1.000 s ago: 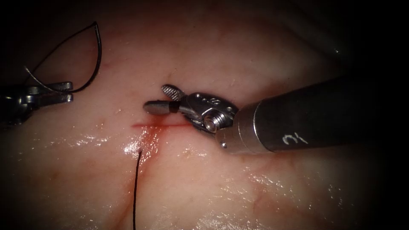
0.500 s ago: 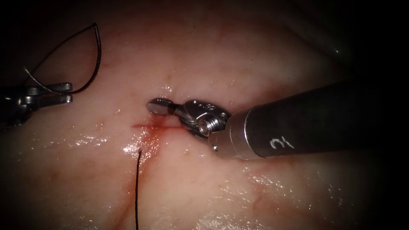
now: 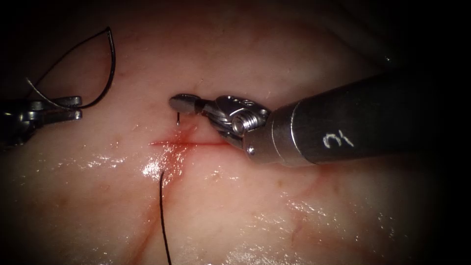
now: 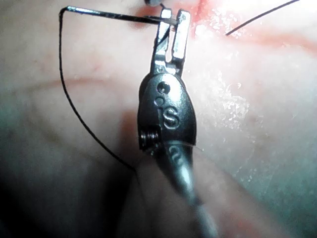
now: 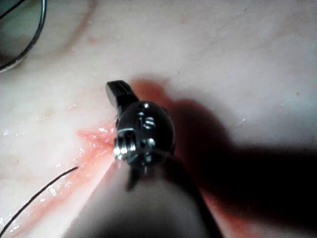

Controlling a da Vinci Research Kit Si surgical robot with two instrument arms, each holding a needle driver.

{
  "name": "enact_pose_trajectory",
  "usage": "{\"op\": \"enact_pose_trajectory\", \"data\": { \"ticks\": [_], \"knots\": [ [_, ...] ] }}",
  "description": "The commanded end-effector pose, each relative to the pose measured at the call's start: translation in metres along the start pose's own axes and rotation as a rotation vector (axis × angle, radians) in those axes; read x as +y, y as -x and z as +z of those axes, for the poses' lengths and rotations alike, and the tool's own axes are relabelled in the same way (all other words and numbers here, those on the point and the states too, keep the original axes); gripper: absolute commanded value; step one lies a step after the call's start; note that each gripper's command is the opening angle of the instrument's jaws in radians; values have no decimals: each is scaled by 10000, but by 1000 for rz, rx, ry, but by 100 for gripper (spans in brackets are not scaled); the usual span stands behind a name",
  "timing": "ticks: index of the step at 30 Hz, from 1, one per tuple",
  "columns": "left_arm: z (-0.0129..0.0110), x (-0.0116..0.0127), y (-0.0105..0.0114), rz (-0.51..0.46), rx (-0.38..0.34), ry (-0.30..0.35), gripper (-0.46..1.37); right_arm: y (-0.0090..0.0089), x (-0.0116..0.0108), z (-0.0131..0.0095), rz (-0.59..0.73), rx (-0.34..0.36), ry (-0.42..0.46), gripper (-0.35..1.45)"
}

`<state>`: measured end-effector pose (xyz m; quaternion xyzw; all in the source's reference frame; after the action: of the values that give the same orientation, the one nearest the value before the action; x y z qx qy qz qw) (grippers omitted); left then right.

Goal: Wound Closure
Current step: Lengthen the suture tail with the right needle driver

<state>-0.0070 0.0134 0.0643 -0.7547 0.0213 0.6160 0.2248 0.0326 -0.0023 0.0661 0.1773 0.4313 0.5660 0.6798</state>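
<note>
Steel on steel at the far left: the left tool [image 3: 78, 107] has its fingers [image 4: 181, 34] pressed on the needle [image 3: 114, 64] near the middle of its arc. The dark, stiff arc stands clear of the tissue [image 3: 274, 221], well left of the cut [image 3: 196, 144]. It is smooth and round, so it looks likely to swivel unless it is gripped squarely on the body, away from the point.

Over at the cut, the right tool [image 3: 179, 104] has its fingers closed together, pinching what looks like a short, hair-thin stub of thread [image 3: 177, 118] that rises from the tissue just above the cut. More thread comes out of the tissue below the cut and trails away: fine, black and limp. It should slip easily where it is wet. Red fluid [image 3: 171, 157] glistens around the narrow cut, and the pale tissue looks soft and slick, probably quick to tear if tugged.
</note>
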Motion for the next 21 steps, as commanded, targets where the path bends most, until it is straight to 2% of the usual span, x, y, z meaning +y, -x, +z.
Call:
{"op": "enact_pose_trajectory", "data": {
  "ticks": [1,7,21],
  "knots": [
    [0,0,1,5,0,10,-35,-3,0,-1,-22,2,4,-35],
    [-1,-5,6,36,-16,0,-35,-21,-4,-8,-93,2,2,-35],
    [12,-25,22,145,-108,-14,-35,-39,-9,-13,-142,-10,3,-35]
  ]
}}
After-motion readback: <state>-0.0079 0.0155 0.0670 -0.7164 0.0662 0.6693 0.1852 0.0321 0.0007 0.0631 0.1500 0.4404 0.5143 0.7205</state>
